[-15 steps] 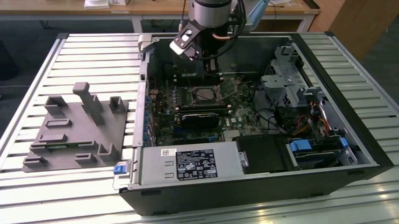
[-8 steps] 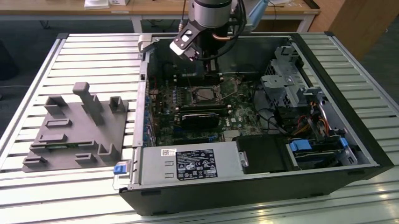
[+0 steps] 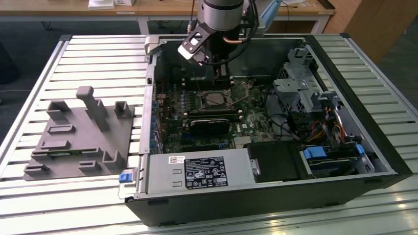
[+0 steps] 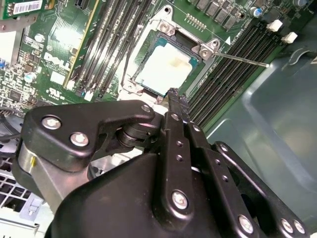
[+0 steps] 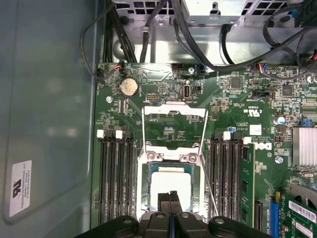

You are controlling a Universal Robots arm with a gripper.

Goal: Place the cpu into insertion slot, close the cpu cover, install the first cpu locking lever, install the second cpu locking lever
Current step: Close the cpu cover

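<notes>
The cpu (image 5: 171, 179) (image 4: 163, 67), a pale silvery square, lies flat in the insertion slot (image 5: 145, 191) (image 3: 212, 100) on the green motherboard. My gripper (image 5: 170, 194) (image 4: 173, 93) (image 3: 220, 78) is shut with nothing between its black fingers. Its tips hang just over the cpu's near edge. The cpu cover (image 5: 173, 111), a silvery frame with a cut-out centre, is swung open beyond the slot. A thin metal locking lever (image 5: 209, 191) (image 4: 245, 59) sticks out loose beside the slot.
Long black memory slots (image 5: 116, 183) (image 5: 225, 183) flank the socket. In the exterior view a black rectangular block (image 3: 210, 121) sits just in front of the slot, with the power supply (image 3: 189, 172), a drive cage (image 3: 297, 90) and cables around it. A grey fixture (image 3: 78, 132) stands on the table outside the case.
</notes>
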